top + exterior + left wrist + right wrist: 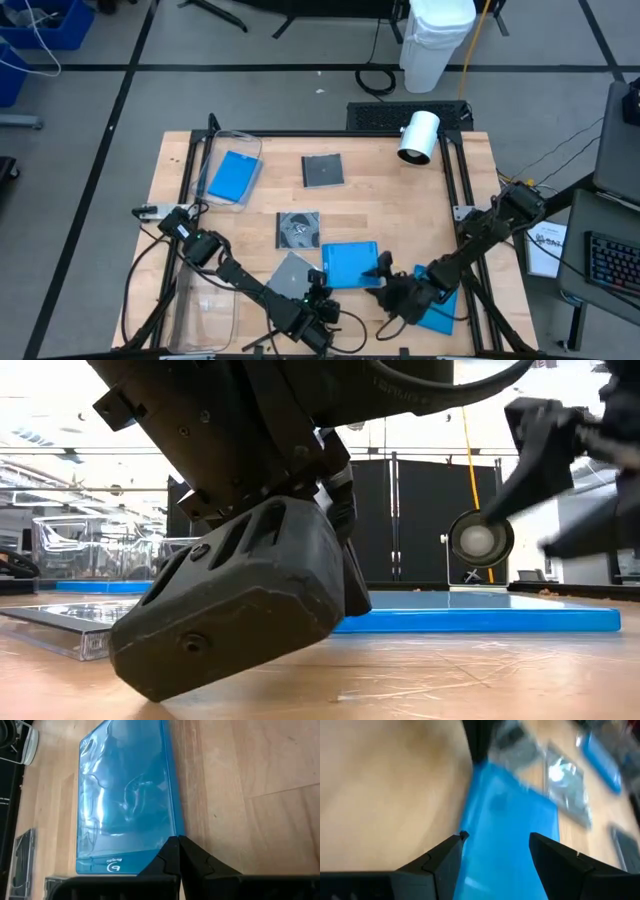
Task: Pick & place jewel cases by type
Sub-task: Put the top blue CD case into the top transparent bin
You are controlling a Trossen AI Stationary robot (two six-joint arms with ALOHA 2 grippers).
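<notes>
Bench (250,780): pale wood, matt, fine grain and scratches. Blue jewel case (125,795): glossy translucent plastic, reflective. Left end effector (178,851): matt black plastic. Bin (232,150): clear plastic.

Bright, even overhead light; soft shadows under arms. Right wrist view heavily motion-blurred, esp. toward 2 o'clock. Glare streaks on blue jewel case (125,795) in left wrist view.
</notes>
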